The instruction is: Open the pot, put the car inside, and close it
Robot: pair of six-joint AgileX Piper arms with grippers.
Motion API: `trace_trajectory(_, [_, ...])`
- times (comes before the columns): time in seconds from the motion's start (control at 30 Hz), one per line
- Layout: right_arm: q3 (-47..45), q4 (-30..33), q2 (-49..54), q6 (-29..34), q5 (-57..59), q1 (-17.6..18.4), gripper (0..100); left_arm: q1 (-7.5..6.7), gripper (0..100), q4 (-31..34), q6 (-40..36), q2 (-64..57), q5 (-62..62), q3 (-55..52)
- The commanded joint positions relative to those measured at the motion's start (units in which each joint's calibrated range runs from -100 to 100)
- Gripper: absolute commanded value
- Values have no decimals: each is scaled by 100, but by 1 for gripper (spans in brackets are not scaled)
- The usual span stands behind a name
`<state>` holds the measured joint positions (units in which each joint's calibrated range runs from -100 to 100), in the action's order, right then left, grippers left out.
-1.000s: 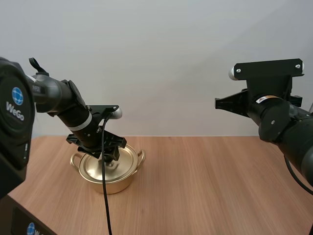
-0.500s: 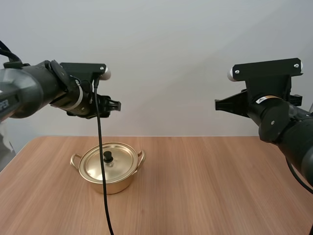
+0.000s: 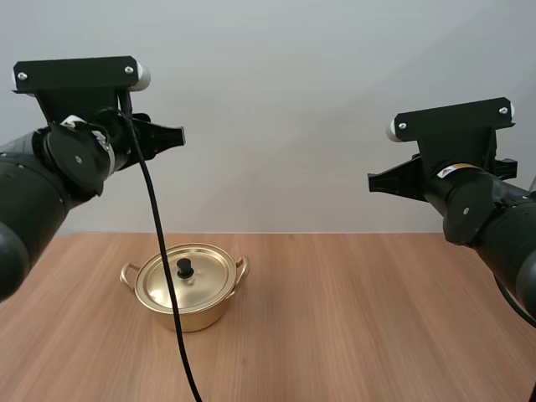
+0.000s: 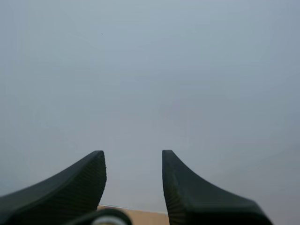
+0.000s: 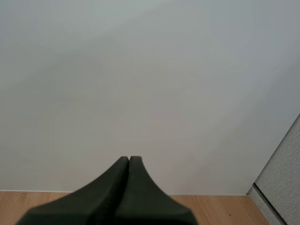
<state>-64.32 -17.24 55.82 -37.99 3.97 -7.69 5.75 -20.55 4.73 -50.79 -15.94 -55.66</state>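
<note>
Pot: gold, two side handles, stands on the table, in its left half. Lid is on and seated level, with the black knob upright at its centre.

Left gripper: held high above the table, pointing forward, roughly level. The pot lies well below it, nearly under the tips and a little to the right. No contact with lid or knob. Left wrist view: fingers stand apart, ribbed inner faces turned to each other, nothing between them. A thin strip of table shows between the finger bases.

Right gripper: held high over the right half of the table, tips pointing forward. The pot is well apart from it, down and far to the left. Right wrist view: fingers lie pressed together as one dark wedge, holding nothing. Bare table shows to either side of the wedge.
</note>
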Motion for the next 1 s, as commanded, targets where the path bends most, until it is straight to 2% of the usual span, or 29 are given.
trace_trajectory(0.0, [2, 0, 0, 1, 3, -5, 0, -2, 62, 30, 81, -107, 109, -289])
trace_trajectory(0.23, [2, 0, 0, 1, 3, -5, 0, -2, 62, 30, 189, -492, 579, -1087])
trace_trajectory(0.43, [2, 0, 0, 1, 3, -5, 0, -40, 62, 30, 525, -1140, 1684, -2069])
trace_trajectory(0.6, [2, 0, 0, 1, 3, -5, 0, -40, 62, 19, 512, -2191, 2241, -2905])
trace_trajectory(0.97, [2, 0, 0, 1, 3, -5, 0, -40, 62, 19, 475, -4796, 2094, -4050])
